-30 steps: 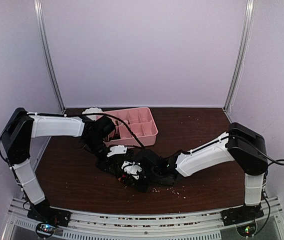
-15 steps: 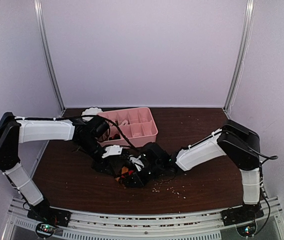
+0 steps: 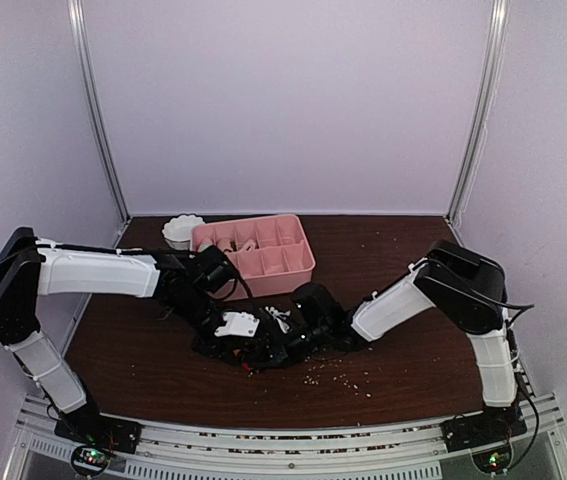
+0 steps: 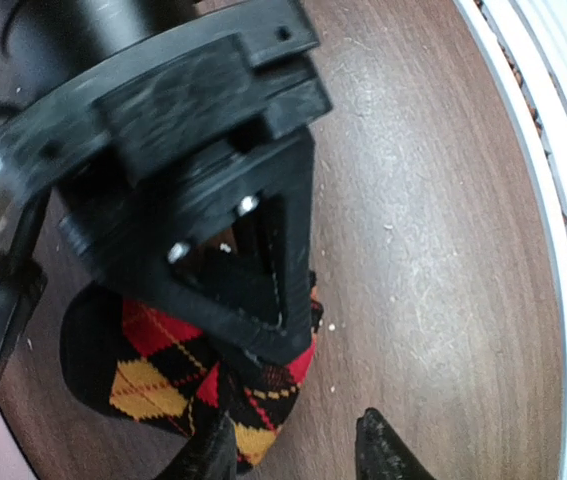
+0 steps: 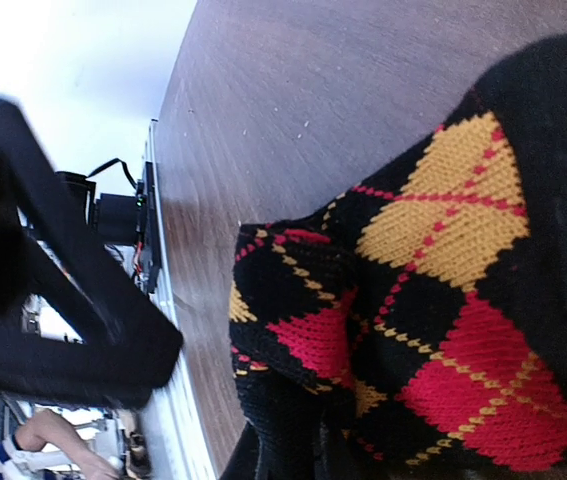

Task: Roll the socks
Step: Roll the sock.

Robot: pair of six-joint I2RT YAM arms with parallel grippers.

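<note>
A black sock with red, orange and yellow argyle diamonds (image 4: 153, 375) lies bunched on the dark wood table. It fills the right wrist view (image 5: 443, 300) and only a red and black edge shows in the top view (image 3: 247, 363). My right gripper (image 5: 283, 460) is shut on a fold of it, low over the table (image 3: 281, 338). My left gripper (image 4: 298, 455) is open right beside it (image 3: 246, 335), with one finger (image 4: 208, 455) against the sock's edge and the other over bare wood. No cream-white socks show clearly.
The pink compartment tray (image 3: 303, 262) stands just behind the grippers, with pale things in its left compartments. The small white bowl (image 3: 183, 230) sits at its left end. Crumbs (image 3: 338, 378) lie scattered on the table (image 3: 403, 260), front right of the sock. A metal rail (image 4: 553, 150) runs along the near edge.
My left gripper has moved slightly nearer, close in against the right gripper. The right gripper has stayed nearly in place with the sock, and the right arm's elbow has shifted a little left.
</note>
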